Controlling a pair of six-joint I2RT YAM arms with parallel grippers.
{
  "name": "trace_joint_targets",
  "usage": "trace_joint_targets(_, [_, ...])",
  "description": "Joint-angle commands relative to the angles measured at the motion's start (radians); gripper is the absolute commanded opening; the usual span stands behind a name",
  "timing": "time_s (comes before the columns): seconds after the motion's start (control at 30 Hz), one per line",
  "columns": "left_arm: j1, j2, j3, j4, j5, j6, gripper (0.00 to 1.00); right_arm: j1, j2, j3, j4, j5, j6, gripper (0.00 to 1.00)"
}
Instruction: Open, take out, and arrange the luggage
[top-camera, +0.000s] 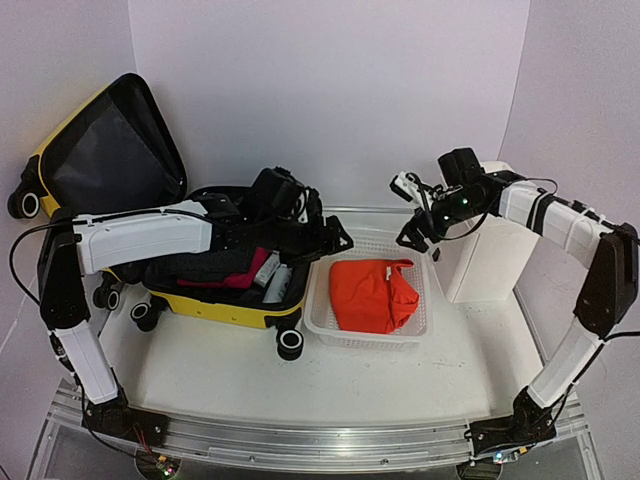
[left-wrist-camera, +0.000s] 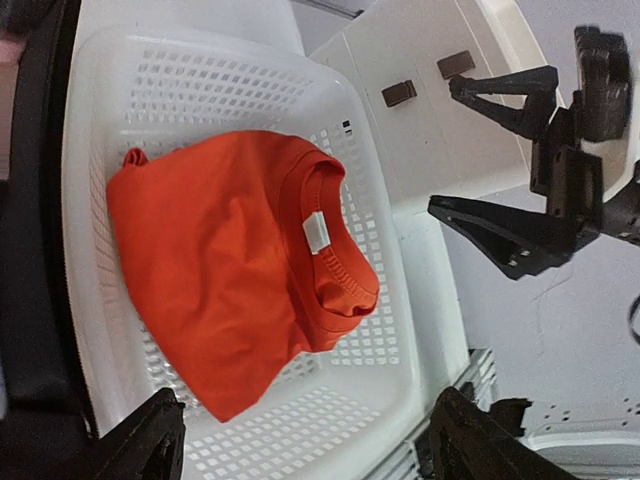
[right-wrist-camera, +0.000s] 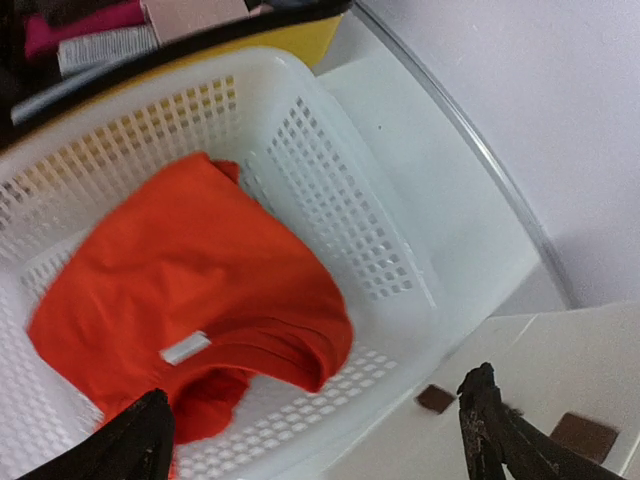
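Note:
The yellow luggage (top-camera: 215, 305) lies open at the left, its dark-lined lid (top-camera: 110, 150) raised at the back. Dark and pink clothes and white items fill its base (top-camera: 235, 270). An orange shirt (top-camera: 372, 295) (left-wrist-camera: 230, 270) (right-wrist-camera: 190, 300) lies folded in the white perforated basket (top-camera: 320, 320) beside the luggage. My left gripper (top-camera: 338, 240) (left-wrist-camera: 305, 430) hangs open over the basket's left rim, holding nothing. Above the basket's back right corner, my right gripper (top-camera: 418, 232) (right-wrist-camera: 315, 415) is also open and empty. The luggage's yellow edge (right-wrist-camera: 300, 40) shows in the right wrist view.
A white drawer cabinet (top-camera: 490, 260) (left-wrist-camera: 430, 150) (right-wrist-camera: 560, 370) stands right of the basket, under my right arm. The white table (top-camera: 330, 385) has a metal rail along the front. Purple walls close in behind.

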Motion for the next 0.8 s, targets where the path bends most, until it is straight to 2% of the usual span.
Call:
trace_joint_targets(0.0, [0.011,-0.089,0.005,-0.044,-0.064,0.272,0.83,0.129,-0.077,-0.033,0.086,-0.024,0.658,0.98])
trace_joint_targets(0.13, [0.035,-0.137,-0.057,-0.033,-0.096,0.284,0.75,0.186,-0.013,-0.023,0.049,-0.120,0.962,0.98])
trace_joint_targets(0.23, [0.054,-0.201,-0.130,0.021,-0.113,0.302,0.73,0.219,0.041,-0.035,0.047,-0.150,1.057,0.98])
trace_joint_targets(0.33, [0.076,-0.254,-0.182,0.032,-0.134,0.303,0.71,0.286,0.107,-0.023,0.035,-0.113,1.075,0.88])
trace_joint_targets(0.47, [0.099,-0.316,-0.239,0.043,-0.167,0.309,0.70,0.319,0.193,0.018,-0.006,-0.091,1.089,0.47])
trace_joint_targets(0.63, [0.113,-0.365,-0.295,0.046,-0.176,0.332,0.70,0.392,0.315,0.146,-0.189,0.042,1.080,0.43])
trace_joint_targets(0.77, [0.121,-0.404,-0.334,0.058,-0.196,0.342,0.71,0.429,0.352,0.173,-0.253,0.114,1.117,0.41])
